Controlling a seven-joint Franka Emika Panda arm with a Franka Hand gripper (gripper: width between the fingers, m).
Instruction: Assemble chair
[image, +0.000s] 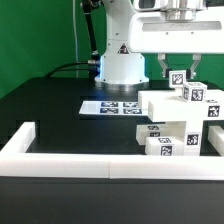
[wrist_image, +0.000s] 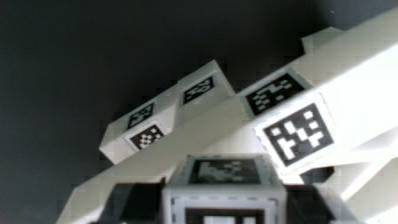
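Your gripper (image: 179, 70) is clamped down narrow on a tagged piece (image: 178, 77) up top of the chair (image: 178, 125). The chair sits on the black table (image: 60, 115), between the marker board (image: 108, 106) and the white wall (image: 80, 156).

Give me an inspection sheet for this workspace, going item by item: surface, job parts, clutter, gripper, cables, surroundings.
Surface: black table, bordered by a low white wall.
Job's things: white tagged chair parts stacked together at the exterior view's right, just behind the wall.
Clutter: nothing seen; only the marker board lies flat near the robot base.
Gripper: gripper shut on a small tagged block above the chair parts.
Cables: a dark cable runs to the base.
Surroundings: green backdrop.
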